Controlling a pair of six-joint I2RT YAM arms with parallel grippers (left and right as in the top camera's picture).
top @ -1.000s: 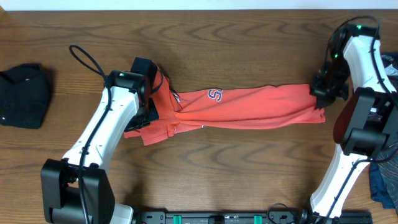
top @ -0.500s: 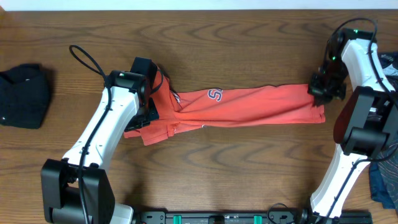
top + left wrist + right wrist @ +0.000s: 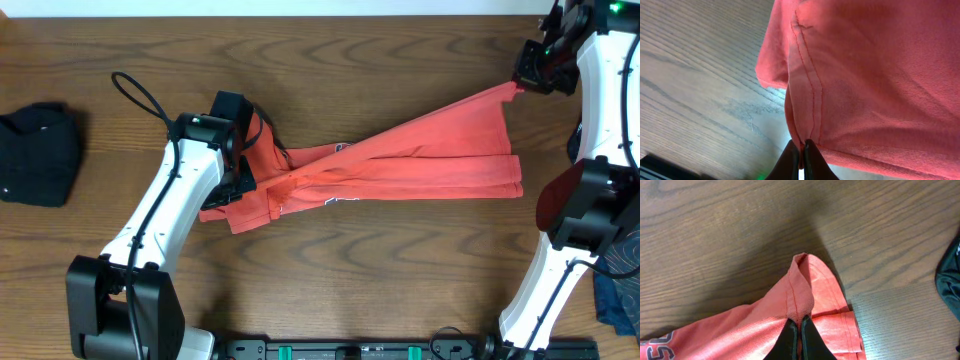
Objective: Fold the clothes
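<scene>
The coral-red T-shirt (image 3: 400,170) lies stretched in a long, bunched band across the middle of the wooden table (image 3: 350,290), its length running from left to right. Its far right corner is pulled up and away towards the back edge, so the cloth fans out there into a taut triangle. The right gripper (image 3: 799,330) has its jaws pinched tight on that lifted corner, the hem folded into a small peak just ahead of the fingertips. At the other end, the left gripper (image 3: 800,152) is clamped on a stitched seam of the shirt, low over the tabletop. Well apart on the left lies a black cloth bundle (image 3: 38,155). A dark blue garment (image 3: 618,295) peeks out at the right edge.
</scene>
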